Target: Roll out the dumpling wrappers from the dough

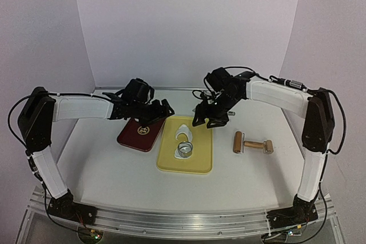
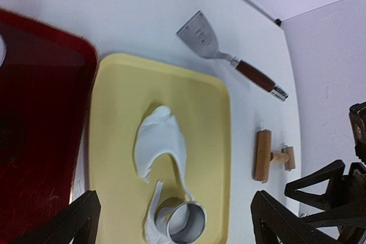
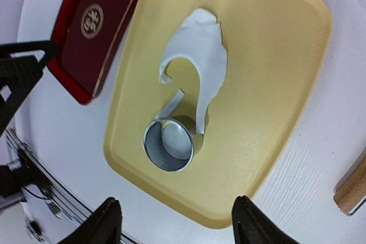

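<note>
On red tray (image 3: 111,4) left of dough (image 3: 200,55): gold emblem (image 3: 91,20), unreadable.

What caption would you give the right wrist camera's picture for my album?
Open right gripper above a yellow tray holding a cut-out dough sheet and a ring cutter.

Smooth matt dough (image 3: 200,55), shiny metal ring cutter (image 3: 151,144) — wooden roller (image 2: 263,155)

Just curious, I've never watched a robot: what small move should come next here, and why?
Probably lower the right gripper onto the ring cutter and lift it: it stands on the dough with white dough inside, and the jaws hang open above it.
</note>
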You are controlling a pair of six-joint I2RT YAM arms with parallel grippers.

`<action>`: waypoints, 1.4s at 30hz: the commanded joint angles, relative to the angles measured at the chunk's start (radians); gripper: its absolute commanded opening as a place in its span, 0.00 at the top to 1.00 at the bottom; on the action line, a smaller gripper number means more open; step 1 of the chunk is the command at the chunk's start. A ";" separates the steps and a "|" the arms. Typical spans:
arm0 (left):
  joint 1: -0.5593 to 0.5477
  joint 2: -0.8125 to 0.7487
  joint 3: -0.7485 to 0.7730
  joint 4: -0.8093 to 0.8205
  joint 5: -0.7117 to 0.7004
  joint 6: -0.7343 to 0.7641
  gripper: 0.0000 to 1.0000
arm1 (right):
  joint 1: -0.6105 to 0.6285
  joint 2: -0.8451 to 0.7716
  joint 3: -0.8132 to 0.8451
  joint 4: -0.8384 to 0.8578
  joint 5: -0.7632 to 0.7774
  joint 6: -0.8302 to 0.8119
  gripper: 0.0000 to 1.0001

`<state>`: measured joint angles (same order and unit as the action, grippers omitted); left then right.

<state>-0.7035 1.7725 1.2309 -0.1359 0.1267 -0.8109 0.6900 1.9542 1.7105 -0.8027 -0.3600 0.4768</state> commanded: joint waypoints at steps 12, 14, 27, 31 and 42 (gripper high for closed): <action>-0.141 -0.113 -0.119 -0.220 -0.079 -0.034 0.30 | 0.084 0.260 0.151 -0.132 0.120 -0.157 0.49; -0.148 -0.113 -0.119 -0.224 -0.080 -0.037 0.30 | 0.088 0.275 0.167 -0.134 0.119 -0.156 0.50; -0.159 -0.015 -0.067 -0.252 0.005 -0.009 0.40 | 0.111 0.367 0.260 -0.160 0.149 -0.150 0.59; -0.160 0.024 -0.037 -0.247 0.044 0.005 0.42 | 0.120 0.377 0.274 -0.175 0.169 -0.166 0.63; -0.162 0.148 0.060 -0.232 0.119 0.002 0.45 | 0.142 0.375 0.262 -0.196 0.240 -0.184 0.83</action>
<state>-0.8597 1.8726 1.2050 -0.3679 0.2091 -0.8116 0.8214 2.3302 1.9469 -0.9675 -0.1760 0.3037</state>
